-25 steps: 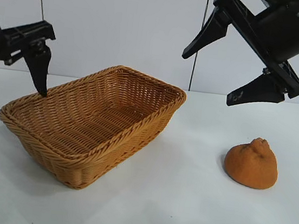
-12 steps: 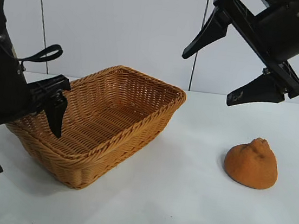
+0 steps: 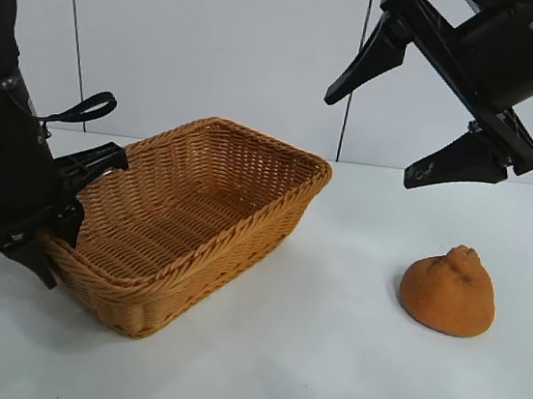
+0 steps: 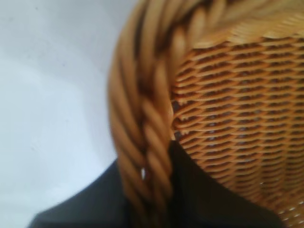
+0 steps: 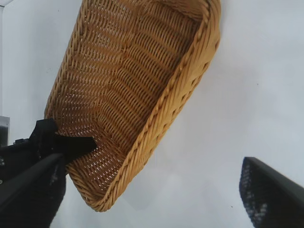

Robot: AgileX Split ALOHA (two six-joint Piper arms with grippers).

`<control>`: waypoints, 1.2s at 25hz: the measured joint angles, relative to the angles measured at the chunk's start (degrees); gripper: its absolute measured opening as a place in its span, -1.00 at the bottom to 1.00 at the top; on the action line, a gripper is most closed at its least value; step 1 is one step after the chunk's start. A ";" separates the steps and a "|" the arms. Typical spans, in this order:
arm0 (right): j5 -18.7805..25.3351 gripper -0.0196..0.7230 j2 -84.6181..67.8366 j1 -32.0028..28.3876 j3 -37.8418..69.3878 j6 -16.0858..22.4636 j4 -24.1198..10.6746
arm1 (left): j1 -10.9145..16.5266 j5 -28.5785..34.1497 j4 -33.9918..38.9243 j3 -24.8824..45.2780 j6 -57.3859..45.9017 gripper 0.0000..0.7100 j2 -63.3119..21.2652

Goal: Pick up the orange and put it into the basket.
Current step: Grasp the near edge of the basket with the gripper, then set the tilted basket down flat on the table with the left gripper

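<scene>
The large rectangular woven wicker basket (image 3: 180, 228) is golden tan, its walls a tight horizontal weave with darker brown gaps between strands, and its rim (image 4: 142, 123) a thick braid of paler honey-coloured cords. The lumpy rough-skinned orange (image 3: 449, 290) is a dull orange-brown, darker in its wrinkles. Both matte claws, left claw (image 3: 62, 204) and right claw (image 3: 394, 108), are black. The smooth surface (image 3: 324, 362) is plain white.

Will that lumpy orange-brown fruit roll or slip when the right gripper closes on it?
The lumpy orange-brown fruit sits dome-shaped on a broad base, so it probably will not roll. Its rough, wrinkled skin should give grip. The open right gripper may slide off the knobby peak; lower sides look safer.
</scene>
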 joint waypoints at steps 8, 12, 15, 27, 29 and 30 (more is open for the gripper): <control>-0.05 0.89 0.00 0.00 0.00 0.00 0.00 | 2.72 3.46 -6.68 -4.83 8.14 -0.76 0.05; -0.05 0.89 0.00 0.00 0.00 0.00 0.00 | 5.19 4.83 -7.12 -8.40 11.67 -0.76 0.11; -0.05 0.89 0.00 0.00 0.00 0.00 0.00 | 6.80 4.89 -7.17 -10.04 14.63 -0.76 0.11; 0.00 0.89 0.00 0.00 0.00 0.00 0.00 | 10.53 13.51 -7.53 -19.04 32.80 -0.76 2.19; 0.12 0.89 0.00 0.00 0.00 0.00 0.00 | 10.62 16.87 -7.71 -22.33 36.56 -0.76 4.34; 0.24 0.89 0.00 0.00 0.00 0.00 0.00 | 10.62 18.26 -7.71 -24.00 38.77 -0.76 5.59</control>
